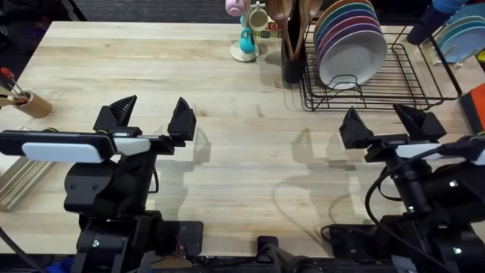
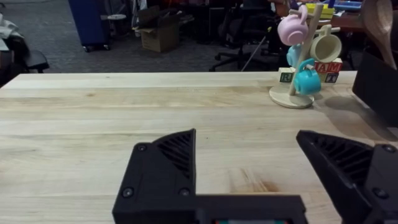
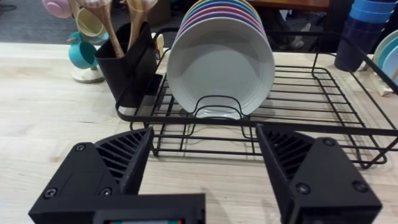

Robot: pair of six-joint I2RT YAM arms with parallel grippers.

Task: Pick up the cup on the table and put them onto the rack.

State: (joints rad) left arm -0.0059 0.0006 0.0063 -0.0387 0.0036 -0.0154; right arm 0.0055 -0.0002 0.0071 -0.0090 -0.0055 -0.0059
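A bright blue cup (image 1: 447, 6) (image 3: 372, 9), cut off by the view's edge, sits on top of a dark navy cup (image 1: 421, 29) (image 3: 349, 50) at the far right corner of the black wire rack (image 1: 394, 91) (image 3: 323, 93). Whether that stack stands in the rack or just behind it, I cannot tell. Upright plates (image 1: 352, 57) (image 3: 221, 68) fill the rack's left part. My left gripper (image 1: 154, 108) (image 2: 245, 138) hovers open and empty over the table (image 1: 250, 152) at centre left. My right gripper (image 1: 377, 114) (image 3: 204, 130) is open and empty just in front of the rack.
A mug stand (image 1: 246, 34) (image 2: 305, 62) with pink, cream and teal mugs stands left of the rack. A black holder (image 1: 292, 53) (image 3: 127, 62) with wooden utensils hangs at the rack's left end. A tan pot (image 1: 30, 105) is at the far left, light blue plates (image 1: 464, 34) at the far right.
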